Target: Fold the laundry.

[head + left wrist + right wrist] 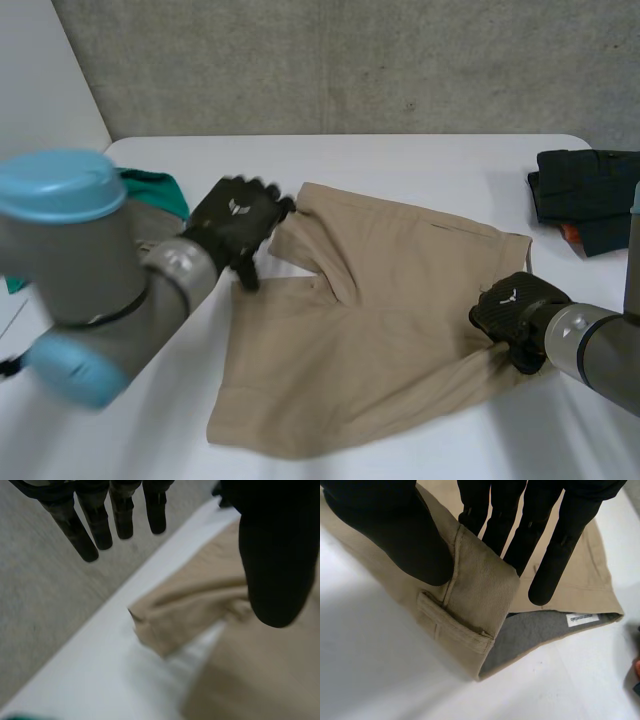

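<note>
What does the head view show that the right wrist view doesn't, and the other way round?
Head view adds: the left hand, fingers straight, at the far left edge of the shorts, a green cloth behind that arm, and the shorts' full spread. Right wrist view adds: a belt loop on the pinched waistband, the grey lining and a white label. Shared: the beige shorts, the right hand pinching their waistband, and the white table.
</note>
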Controlling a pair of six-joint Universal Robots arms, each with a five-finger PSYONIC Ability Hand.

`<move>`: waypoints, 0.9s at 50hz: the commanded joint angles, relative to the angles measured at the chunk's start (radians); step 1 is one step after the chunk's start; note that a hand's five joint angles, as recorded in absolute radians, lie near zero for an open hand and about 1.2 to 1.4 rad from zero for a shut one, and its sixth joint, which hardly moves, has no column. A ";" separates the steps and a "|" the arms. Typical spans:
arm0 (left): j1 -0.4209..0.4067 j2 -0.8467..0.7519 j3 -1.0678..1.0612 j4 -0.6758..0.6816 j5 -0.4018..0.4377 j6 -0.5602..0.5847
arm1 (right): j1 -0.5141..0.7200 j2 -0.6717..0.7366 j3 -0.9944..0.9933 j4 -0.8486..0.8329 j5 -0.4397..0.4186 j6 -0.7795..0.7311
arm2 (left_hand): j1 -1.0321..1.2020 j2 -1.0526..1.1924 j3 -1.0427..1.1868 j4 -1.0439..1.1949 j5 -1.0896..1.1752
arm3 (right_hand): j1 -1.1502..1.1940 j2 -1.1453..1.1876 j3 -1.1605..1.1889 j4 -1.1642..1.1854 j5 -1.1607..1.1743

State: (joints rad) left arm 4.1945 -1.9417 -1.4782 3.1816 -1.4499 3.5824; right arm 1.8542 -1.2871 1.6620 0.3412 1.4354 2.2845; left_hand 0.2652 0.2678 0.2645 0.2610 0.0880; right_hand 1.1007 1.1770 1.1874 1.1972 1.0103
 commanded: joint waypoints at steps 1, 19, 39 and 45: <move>0.028 -0.388 0.439 0.000 0.160 -0.034 | 0.000 0.002 0.070 -0.139 0.000 0.070 | 0.256 0.254 0.257 0.261 0.259 | 0.296 0.219 0.209 0.199 0.211; 0.035 -0.833 0.981 -0.157 0.148 0.229 | -0.055 0.017 0.104 -0.228 -0.001 0.087 | 1.131 1.128 1.132 1.135 1.134 | 0.296 0.219 0.209 0.199 0.211; -0.031 -0.588 0.652 -0.051 -0.185 0.380 | 0.014 0.034 0.079 -0.229 0.025 0.081 | -0.091 -0.093 -0.090 -0.086 -0.088 | 0.296 0.219 0.209 0.199 0.211; -0.042 -0.386 0.457 -0.083 -0.280 0.285 | 0.019 0.032 0.074 -0.234 0.036 0.095 | -0.091 -0.093 -0.090 -0.086 -0.088 | 0.296 0.219 0.209 0.199 0.211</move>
State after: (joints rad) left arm 4.1665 -2.5064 -0.8534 3.1302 -1.6489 3.9663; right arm 1.8709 -1.2524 1.7409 0.1100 1.4613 2.3673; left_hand 0.1842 0.2086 0.2130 0.2019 0.0467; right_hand 1.1118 1.1770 1.1874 1.1972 1.0153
